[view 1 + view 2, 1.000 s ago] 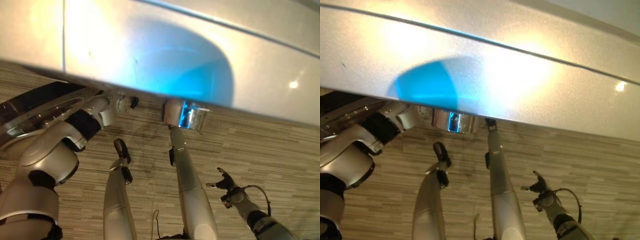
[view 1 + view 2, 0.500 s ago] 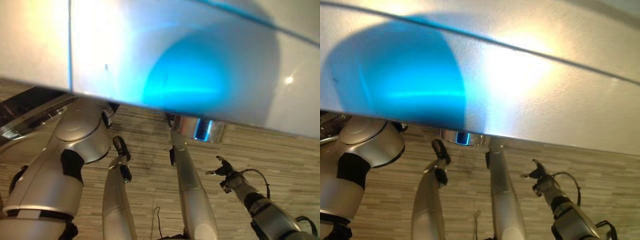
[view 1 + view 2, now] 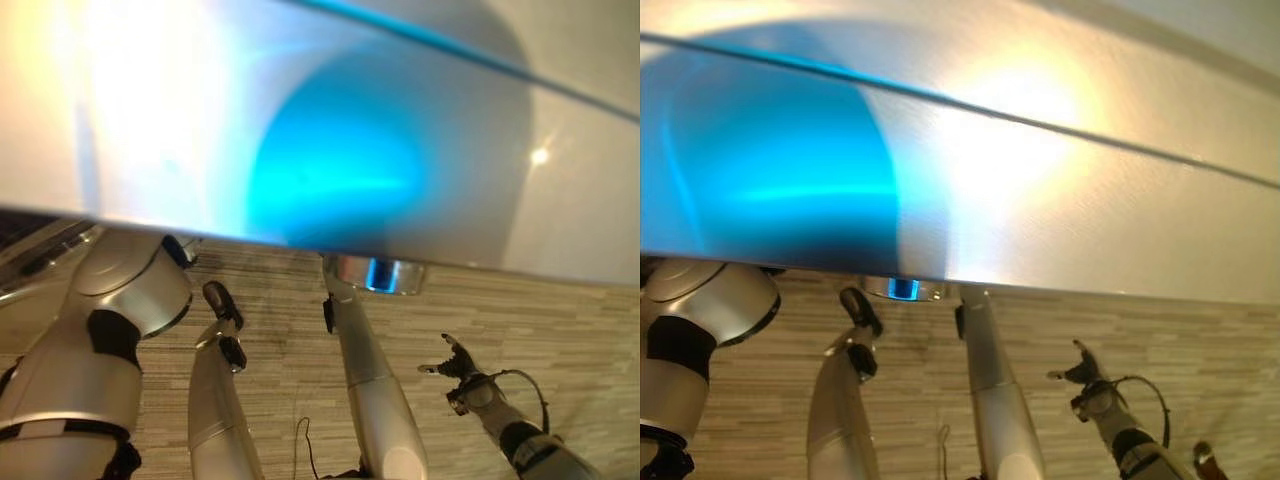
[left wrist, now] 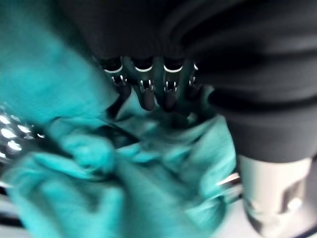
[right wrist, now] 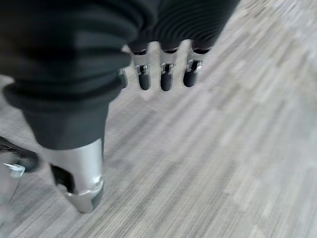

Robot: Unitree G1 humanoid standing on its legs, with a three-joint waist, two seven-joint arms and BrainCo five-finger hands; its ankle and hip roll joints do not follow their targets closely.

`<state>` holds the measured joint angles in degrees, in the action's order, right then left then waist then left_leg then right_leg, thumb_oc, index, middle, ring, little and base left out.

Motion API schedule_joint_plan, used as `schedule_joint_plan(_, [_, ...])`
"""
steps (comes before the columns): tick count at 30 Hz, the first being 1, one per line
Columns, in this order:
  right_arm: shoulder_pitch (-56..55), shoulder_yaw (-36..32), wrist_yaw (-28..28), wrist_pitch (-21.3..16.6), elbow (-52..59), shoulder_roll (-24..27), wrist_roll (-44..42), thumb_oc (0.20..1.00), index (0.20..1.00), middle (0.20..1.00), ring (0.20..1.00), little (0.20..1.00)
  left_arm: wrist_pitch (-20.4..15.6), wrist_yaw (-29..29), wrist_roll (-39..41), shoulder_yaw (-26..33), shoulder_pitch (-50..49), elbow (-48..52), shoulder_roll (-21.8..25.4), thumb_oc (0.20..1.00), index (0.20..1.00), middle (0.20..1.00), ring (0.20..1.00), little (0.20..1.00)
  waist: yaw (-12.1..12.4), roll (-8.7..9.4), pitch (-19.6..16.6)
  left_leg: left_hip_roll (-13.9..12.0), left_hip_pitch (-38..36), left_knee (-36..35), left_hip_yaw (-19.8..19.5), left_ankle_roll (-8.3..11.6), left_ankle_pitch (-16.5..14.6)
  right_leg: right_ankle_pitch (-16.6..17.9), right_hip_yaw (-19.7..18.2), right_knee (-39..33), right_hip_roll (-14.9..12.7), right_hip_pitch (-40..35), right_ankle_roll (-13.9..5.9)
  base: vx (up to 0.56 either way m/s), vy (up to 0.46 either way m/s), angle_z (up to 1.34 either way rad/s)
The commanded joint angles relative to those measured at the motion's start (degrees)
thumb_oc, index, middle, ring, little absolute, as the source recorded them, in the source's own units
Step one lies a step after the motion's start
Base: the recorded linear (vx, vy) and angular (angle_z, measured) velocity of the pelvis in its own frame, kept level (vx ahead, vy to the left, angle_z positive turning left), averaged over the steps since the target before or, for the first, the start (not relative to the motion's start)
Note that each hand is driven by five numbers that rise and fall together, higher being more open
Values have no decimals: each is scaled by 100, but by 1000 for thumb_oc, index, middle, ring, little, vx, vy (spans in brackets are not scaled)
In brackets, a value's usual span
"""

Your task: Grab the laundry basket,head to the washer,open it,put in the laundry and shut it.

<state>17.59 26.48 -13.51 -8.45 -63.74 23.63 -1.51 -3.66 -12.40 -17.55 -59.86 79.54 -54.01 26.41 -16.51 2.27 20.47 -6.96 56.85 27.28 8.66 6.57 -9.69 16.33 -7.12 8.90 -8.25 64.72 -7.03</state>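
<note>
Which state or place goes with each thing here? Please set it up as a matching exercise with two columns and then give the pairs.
Things:
1. left hand
2. right hand
3. teal cloth
4. washer top

States or places:
A. bunched up against the fingertips
B. over bare striped floor, holding nothing
C. pale panel across the top of the head views, lit blue
D. fingers reaching down into the laundry

Pairs: 1-D, 2-B, 3-A, 4-C

Head pair steeply down past washer; wrist views close along hands.
</note>
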Motion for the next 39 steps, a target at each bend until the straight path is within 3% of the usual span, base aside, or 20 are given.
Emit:
schedule_joint_plan(1, [-120,109,127,350,-274,243,-228,1000,1000,1000,1000,1000,-602,926,1399,-201,304,1234,450,1000,1000,1000,1000,1000,-190,-542,74,-44,-1035,-448,-304,-141,-378,-774,166,-33,-63,-315,-470,57,30,5])
schedule_joint_plan(2, [-118,115,127,349,-275,238,-228,1000,1000,1000,1000,1000,-591,935,1407,-200,299,1256,470,1000,1000,1000,1000,1000,-196,-540,72,-45,-1032,-446,-306,-141,-380,-775,169,-33,-63,-315,-470,-6,8,4])
schedule_joint_plan(3, [-63,94,185,394,-347,259,-245,1000,1000,1000,1000,1000,-884,1428,2292,-745,80,2309,881,1000,1000,1000,1000,1000,-125,-603,53,-25,-1031,-461,-329,-148,-357,-778,174,-10,-81,-329,-468,-7,24,13])
schedule_joint_plan(4, [-8,157,230,411,-410,272,-193,1000,1000,1000,1000,1000,-883,1778,2769,-1040,7,2512,847,1000,1000,1000,1000,1000,-130,-606,37,-19,-1016,-432,-336,-152,-353,-787,172,17,-82,-340,-468,-5,32,16])
schedule_joint_plan(6, [23,203,249,438,-476,293,-155,1000,1000,1000,1000,1000,-900,1908,3057,-1176,4,2663,711,1000,1000,1000,1000,1000,-137,-602,16,-17,-1007,-417,-336,-153,-354,-796,173,38,-77,-340,-463,-5,13,12])
schedule_joint_plan(7, [37,321,259,452,-575,275,-65,1000,1000,1000,1000,1000,-816,2066,3844,-1047,141,2330,-38,1000,1000,1000,1000,1000,-214,-559,-44,-8,-1010,-426,-345,-147,-339,-794,175,41,-73,-356,-457,-14,1,7])
schedule_joint_plan(9, [-3,371,239,460,-617,244,35,1000,1000,1000,1000,1000,-764,1983,3999,-734,343,1777,-630,1000,1000,1000,1000,1000,-294,-526,-118,1,-1027,-463,-351,-140,-324,-798,181,35,-65,-368,-458,-9,4,11])
schedule_joint_plan(11, [65,375,221,472,-688,258,64,1000,1000,1000,1000,1000,-768,1710,3268,-678,648,1226,-876,1000,1000,1000,1000,1000,-310,-538,-165,-12,-1024,-491,-355,-136,-318,-813,170,41,-49,-359,-463,0,3,3])
schedule_joint_plan(12, [65,374,221,471,-688,258,64,1000,1000,1000,1000,1000,-768,1710,3268,-678,648,1225,-877,1000,1000,1000,1000,1000,-310,-538,-165,-12,-1024,-490,-355,-136,-319,-813,170,41,-49,-359,-463,0,0,0])
schedule_joint_plan(13, [111,394,229,457,-700,263,64,1000,1000,1000,1000,1000,-741,1564,2772,-742,831,885,-937,1000,1000,1000,1000,1000,-313,-540,-181,-15,-1021,-500,-358,-135,-320,-824,155,51,-33,-352,-465,0,-6,-5])
schedule_joint_plan(14, [197,418,230,437,-722,248,35,1000,1000,1000,1000,1000,-507,1218,1443,-781,1049,-56,-974,1000,1000,1000,1000,1000,-309,-537,-171,-35,-1026,-509,-359,-130,-324,-857,162,55,-20,-349,-471,0,-11,-9])
schedule_joint_plan(17, [351,466,226,373,-691,257,-86,1000,1000,1000,1000,1000,-256,929,342,-825,1372,-1069,-977,1000,1000,1000,1000,1000,-307,-518,-106,-67,-1052,-549,-349,-128,-320,-888,156,61,4,-349,-463,0,-16,-9])
schedule_joint_plan(22, [249,489,219,381,-659,187,-95,1000,1000,1000,1000,1000,-194,1012,393,-619,1309,-1238,-1049,1000,1000,1000,1000,1000,-307,-500,-57,-95,-1121,-629,-318,-136,-305,-901,143,32,14,-372,-461,5,-3,-2])
schedule_joint_plan(29, [251,422,195,351,-679,163,-248,1000,1000,1000,1000,1000,-231,592,517,-188,1367,-1062,-1245,1000,1000,1000,1000,1000,-273,-512,-29,-109,-1151,-690,-347,-105,-207,-912,159,-5,-4,-438,-440,-9,-36,0])
schedule_joint_plan(30, [245,405,195,343,-659,183,-246,1000,1000,1000,1000,1000,-268,530,544,-190,1393,-894,-1187,1000,1000,1000,1000,1000,-327,-469,-15,-29,-1079,-709,-324,-107,-7,-752,144,-46,-89,-397,-401,-76,-56,1])
schedule_joint_plan(33, [170,352,182,328,-636,193,-243,1000,1000,1000,1000,1000,-326,421,630,-158,1373,-397,-1003,1000,1000,1000,1000,1000,-283,-509,-20,-4,-1071,-725,-351,-108,26,-754,173,-50,-127,-422,-406,-28,-36,10])
schedule_joint_plan(37, [-15,61,120,220,-429,191,-245,1000,1000,1000,1000,1000,-494,-258,848,431,983,1925,451,1000,1000,1000,1000,1000,-1,-619,-14,84,-1059,-806,-473,-110,121,-779,265,-53,-210,-541,-424,-17,-37,14])
schedule_joint_plan(39, [37,-329,-33,143,-70,-27,-213,1000,1000,1000,1000,1000,-616,-522,603,1790,-919,4069,1677,1000,1000,1000,1000,1000,327,-646,50,127,-1117,-923,-569,-91,203,-826,363,-85,-263,-681,-414,-13,-31,7])
